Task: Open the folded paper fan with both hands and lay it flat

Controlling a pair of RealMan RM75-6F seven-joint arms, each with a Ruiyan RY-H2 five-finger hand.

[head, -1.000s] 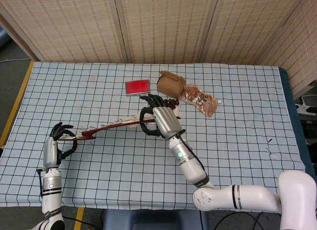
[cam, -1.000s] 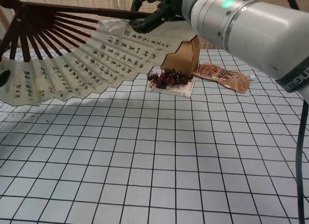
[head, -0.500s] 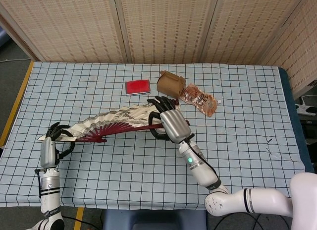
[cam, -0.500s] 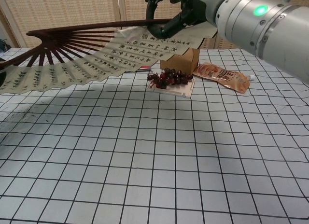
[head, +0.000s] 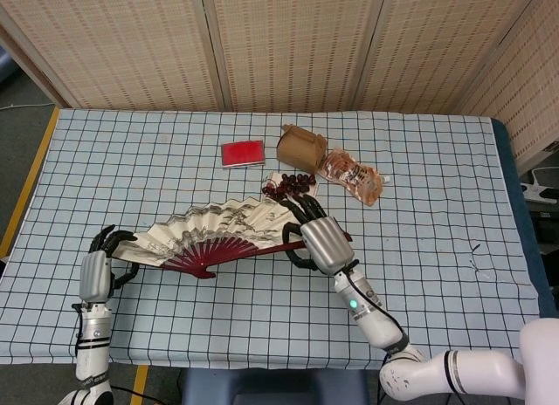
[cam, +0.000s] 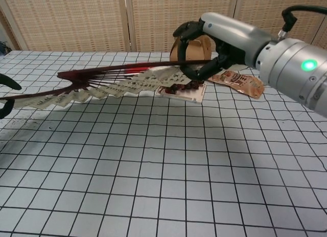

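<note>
Both hands hold the spread paper fan (head: 218, 235): left hand (head: 98, 267) grasping one end, right hand (head: 320, 242) the other. At twelve o'clock, a tray (head: 288, 188) holds grapes (head: 291, 186).

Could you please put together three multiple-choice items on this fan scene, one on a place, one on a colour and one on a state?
1. Where does the red card lie?
A. left of the brown box
B. right of the snack pouch
C. under the fan

2. What colour are the fan's ribs?
A. pale yellow
B. dark red
C. bright blue

3. How is the fan now?
A. folded shut
B. spread open, held by the left hand and the right hand
C. lying free, with no hand on it

Answers: 1 A, the head view shows the card left of the box. 2 B, the ribs show dark red in both views. 3 B, the leaf is fanned out with a hand at each end.
</note>
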